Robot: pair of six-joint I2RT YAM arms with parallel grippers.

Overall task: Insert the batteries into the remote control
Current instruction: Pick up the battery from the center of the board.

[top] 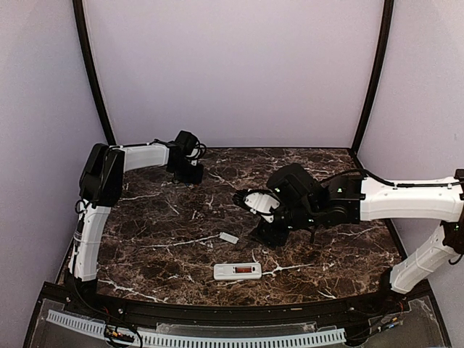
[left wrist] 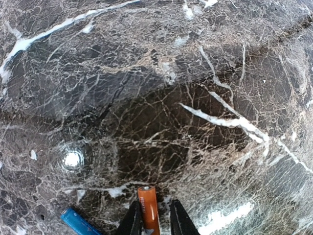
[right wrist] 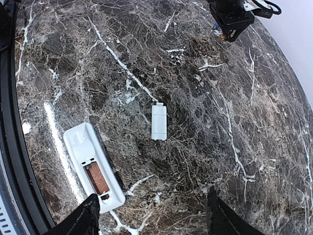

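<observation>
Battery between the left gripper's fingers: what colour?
The battery is orange-red; left wrist view shows it best.

Polished dark brown marble-look table (top: 326,268), white-veined, mirroring bright glare. On the table: smooth white plastic remote control (right wrist: 80,144) and matching plastic battery cover (right wrist: 159,122). Glossy orange-red battery (left wrist: 148,208); glossy blue battery (left wrist: 78,223).

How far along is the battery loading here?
Done: the cover is off and the remote control lies back-up, bay exposed. In hand: the left claw straddles the orange battery, not visibly clamped. Left: lifting it, fetching the blue battery, seating both, refitting the cover. The right claw hangs open, empty.
</observation>
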